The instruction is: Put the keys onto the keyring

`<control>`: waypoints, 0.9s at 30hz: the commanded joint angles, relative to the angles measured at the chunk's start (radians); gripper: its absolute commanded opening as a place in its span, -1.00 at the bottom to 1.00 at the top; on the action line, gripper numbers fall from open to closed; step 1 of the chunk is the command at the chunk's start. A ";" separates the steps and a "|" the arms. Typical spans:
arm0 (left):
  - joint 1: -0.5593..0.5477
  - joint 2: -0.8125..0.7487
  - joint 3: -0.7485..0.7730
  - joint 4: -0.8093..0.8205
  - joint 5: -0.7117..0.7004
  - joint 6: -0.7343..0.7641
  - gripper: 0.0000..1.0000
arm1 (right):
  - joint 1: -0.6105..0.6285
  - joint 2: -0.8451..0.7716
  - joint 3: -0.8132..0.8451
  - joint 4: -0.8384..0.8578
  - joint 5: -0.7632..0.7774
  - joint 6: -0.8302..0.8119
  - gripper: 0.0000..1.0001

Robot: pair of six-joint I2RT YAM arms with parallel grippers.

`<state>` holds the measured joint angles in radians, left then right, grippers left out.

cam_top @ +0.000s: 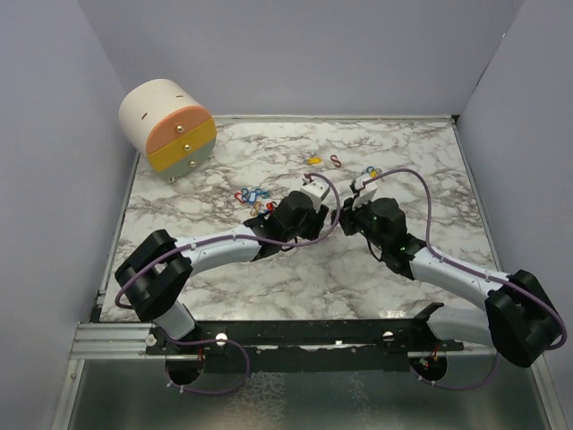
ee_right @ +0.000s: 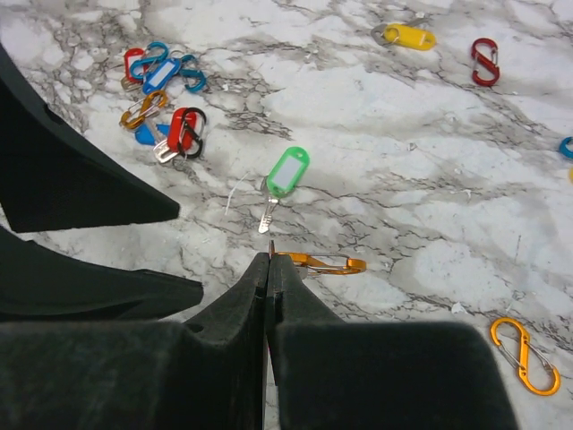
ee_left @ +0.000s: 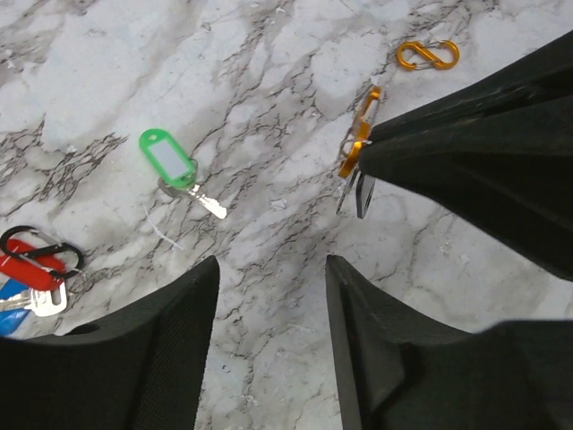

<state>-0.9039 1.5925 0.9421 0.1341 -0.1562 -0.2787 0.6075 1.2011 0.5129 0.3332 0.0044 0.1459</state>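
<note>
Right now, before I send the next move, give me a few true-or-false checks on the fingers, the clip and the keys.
1. The right fingers are shut on an orange clip. True.
2. The left fingers grip the green key tag. False: they stand open with nothing between them.
3. The green key tag lies on the table, clear of both arms. True.
4. The yellow key tag hangs on the held orange clip. False: it lies apart, farther up, near a red clip.
</note>
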 commanded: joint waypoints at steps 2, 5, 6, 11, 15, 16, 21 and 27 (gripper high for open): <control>0.004 -0.089 -0.047 -0.012 -0.157 -0.038 0.14 | 0.000 -0.020 0.009 -0.036 0.127 0.044 -0.99; 0.011 -0.142 -0.101 0.031 -0.205 -0.052 0.25 | -0.002 0.002 0.044 -0.080 0.216 0.064 -0.99; 0.013 -0.160 -0.121 0.048 -0.219 -0.054 0.31 | -0.003 0.014 0.062 -0.095 0.254 0.072 -0.99; 0.022 -0.225 -0.194 0.105 -0.268 -0.056 0.85 | -0.061 0.093 0.146 -0.116 0.338 0.101 -0.98; 0.034 -0.251 -0.224 0.125 -0.258 -0.057 0.98 | -0.143 0.183 0.206 -0.097 0.347 0.121 -0.98; 0.037 -0.253 -0.227 0.129 -0.249 -0.057 0.98 | -0.168 0.213 0.224 -0.094 0.342 0.127 -0.99; 0.047 -0.234 -0.235 0.164 -0.194 -0.059 0.98 | -0.253 0.334 0.293 -0.054 0.330 0.135 -0.99; 0.055 -0.163 -0.211 0.178 -0.182 -0.072 0.98 | -0.334 0.462 0.396 -0.075 0.333 0.165 -0.84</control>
<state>-0.8566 1.3861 0.7212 0.2760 -0.3687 -0.3328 0.3168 1.6062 0.8314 0.2390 0.3122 0.2749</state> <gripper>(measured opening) 0.991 0.012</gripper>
